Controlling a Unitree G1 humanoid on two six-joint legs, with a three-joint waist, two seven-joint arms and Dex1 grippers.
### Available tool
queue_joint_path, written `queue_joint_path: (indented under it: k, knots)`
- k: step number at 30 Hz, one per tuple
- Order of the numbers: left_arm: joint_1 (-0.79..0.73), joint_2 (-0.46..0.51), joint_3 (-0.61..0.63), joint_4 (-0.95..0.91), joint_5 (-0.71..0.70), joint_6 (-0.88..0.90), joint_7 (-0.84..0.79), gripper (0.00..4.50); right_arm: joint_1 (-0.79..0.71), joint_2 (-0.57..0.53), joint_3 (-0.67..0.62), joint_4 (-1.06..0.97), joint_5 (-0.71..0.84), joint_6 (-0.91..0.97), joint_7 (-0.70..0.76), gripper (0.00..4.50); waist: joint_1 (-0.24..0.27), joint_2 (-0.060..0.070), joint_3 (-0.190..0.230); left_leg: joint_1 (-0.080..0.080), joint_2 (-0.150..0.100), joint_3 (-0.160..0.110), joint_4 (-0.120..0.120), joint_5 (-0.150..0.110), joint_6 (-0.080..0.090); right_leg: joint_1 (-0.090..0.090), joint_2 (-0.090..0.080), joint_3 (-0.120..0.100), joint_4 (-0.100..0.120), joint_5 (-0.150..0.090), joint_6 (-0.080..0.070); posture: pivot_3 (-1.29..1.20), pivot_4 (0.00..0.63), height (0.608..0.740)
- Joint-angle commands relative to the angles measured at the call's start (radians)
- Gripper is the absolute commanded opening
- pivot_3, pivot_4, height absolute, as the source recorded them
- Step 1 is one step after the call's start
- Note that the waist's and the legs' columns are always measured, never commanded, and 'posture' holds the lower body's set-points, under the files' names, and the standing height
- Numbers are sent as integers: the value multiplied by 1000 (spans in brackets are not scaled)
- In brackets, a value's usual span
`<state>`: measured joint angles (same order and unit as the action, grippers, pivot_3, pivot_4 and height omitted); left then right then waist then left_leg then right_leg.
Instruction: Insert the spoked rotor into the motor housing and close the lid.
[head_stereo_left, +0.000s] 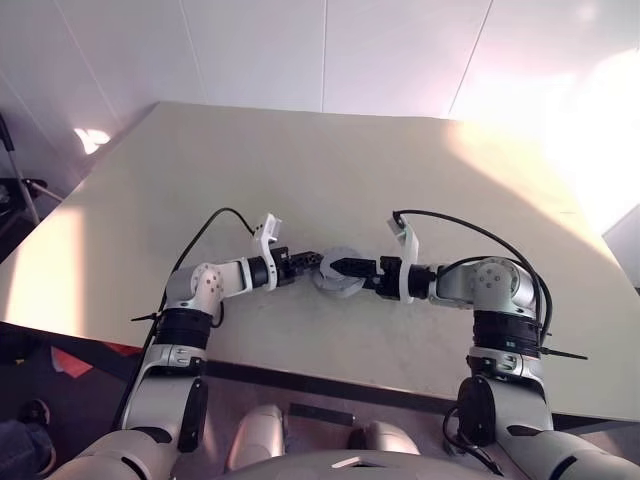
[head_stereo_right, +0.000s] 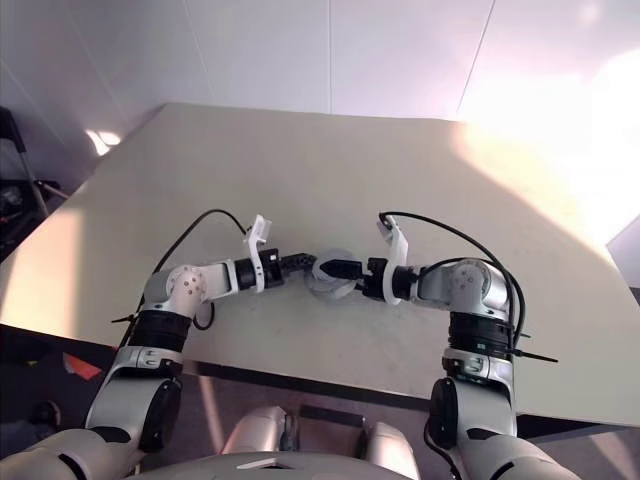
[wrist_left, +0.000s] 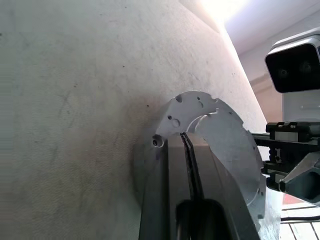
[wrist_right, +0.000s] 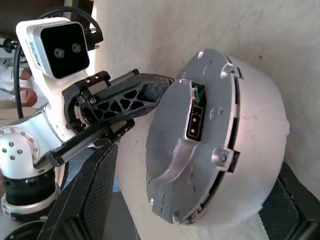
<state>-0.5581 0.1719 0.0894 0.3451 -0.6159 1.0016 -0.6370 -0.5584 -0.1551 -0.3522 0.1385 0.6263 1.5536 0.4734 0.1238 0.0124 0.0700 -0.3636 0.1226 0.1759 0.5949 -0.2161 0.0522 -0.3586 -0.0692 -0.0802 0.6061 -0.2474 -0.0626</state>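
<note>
A: The tabletop (head_stereo_left: 330, 170)?
B: Plain pale beige, with faint dark specks seen up close.
A: The housing (wrist_right: 200, 150) between the fingers?
B: Silver-grey metal, with a dark connector slot showing a bit of green and orange.
A: And the fingers themselves?
B: Left fingers (wrist_right: 120, 100) black, in a lattice pattern; right fingers (wrist_right: 85, 200) black, finely textured.
</note>
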Motion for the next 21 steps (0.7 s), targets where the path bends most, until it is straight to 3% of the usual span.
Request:
queue_joint_path:
  k: [1,3,5,11,21]
  knots:
    - [-14,3,-2,8,13,-5,5,0,-43,30,-12,16,12,-29,-19,4482,0,0,0,-2,0,0,0,0,0,-2,0,0,0,0,0,0,0,740]
    - [-16,3,1,10,14,-7,5,0,-50,40,-10,36,2,-48,-37,4482,-3,0,0,-3,0,0,0,1,-1,-4,0,0,1,0,0,0,0,740]
    - [-15,3,5,11,16,-10,5,0,-49,42,-2,47,-2,-67,-41,4100,-4,0,0,-3,0,0,-1,1,-2,-4,0,0,1,0,0,0,0,740]
    - [-12,1,16,15,16,-19,10,0,-74,32,-7,75,5,-100,-45,2315,-4,0,0,-2,0,0,-1,2,-4,-4,0,0,2,0,0,0,0,740]
    - [-14,-50,168,27,-40,-104,85,0,-144,18,-72,172,8,-189,-83,2315,-1,0,0,-3,0,0,-2,3,-5,-5,0,0,2,0,0,0,0,740]
